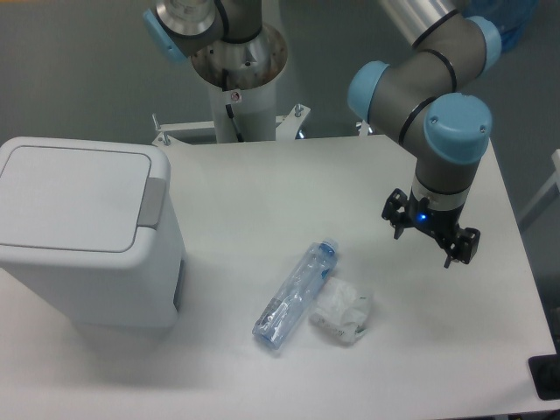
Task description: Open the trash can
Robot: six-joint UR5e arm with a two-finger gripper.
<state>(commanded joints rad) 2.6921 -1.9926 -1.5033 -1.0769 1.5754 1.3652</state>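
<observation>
The trash can [83,232] is a large white boxy bin at the left of the table, its flat lid down and a grey push tab [152,202] on the lid's right edge. My gripper [430,238] hangs over the right side of the table, far to the right of the bin and touching nothing. Its two dark fingers stand apart with nothing between them, so it is open.
A clear plastic bottle with a blue cap [295,296] lies on its side near the table's middle. A crumpled white wad [342,314] sits just right of it. The arm's base column [238,66] stands at the back edge.
</observation>
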